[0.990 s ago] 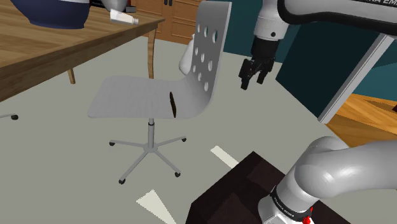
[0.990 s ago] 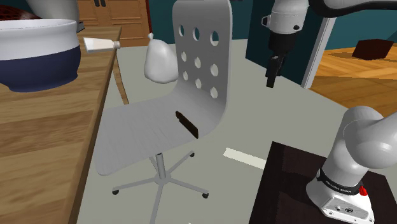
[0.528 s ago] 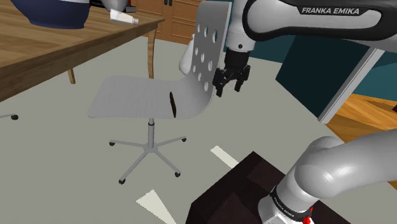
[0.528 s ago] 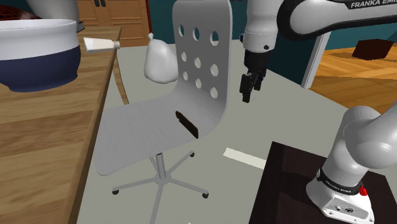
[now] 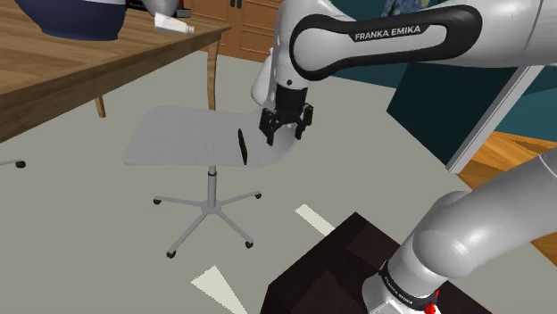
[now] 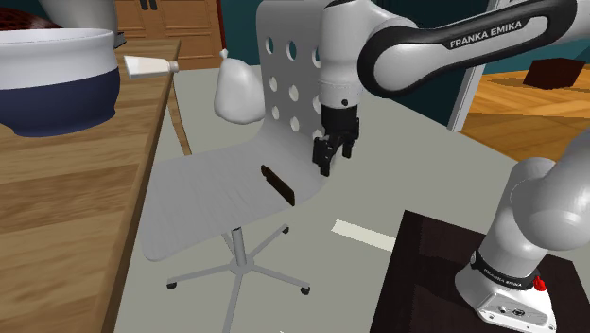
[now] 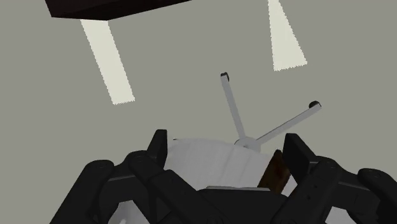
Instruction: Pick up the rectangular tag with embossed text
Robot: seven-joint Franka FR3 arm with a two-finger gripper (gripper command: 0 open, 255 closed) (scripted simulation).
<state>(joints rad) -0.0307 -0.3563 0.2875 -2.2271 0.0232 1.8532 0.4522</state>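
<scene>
End effector [image 5: 284, 134] fingers apart, empty, over grey chair seat [image 5: 178, 136]; dark brown tag [image 5: 241, 147] lies near one finger, not gripped.

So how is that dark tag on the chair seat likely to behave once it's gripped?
The tag looks thin and rectangular, so it is probably stiff and light. It sits where the chair seat curves up toward the back, so a nudge may slide it along that smooth slope. The open hand hangs near the tag without touching it.
</scene>
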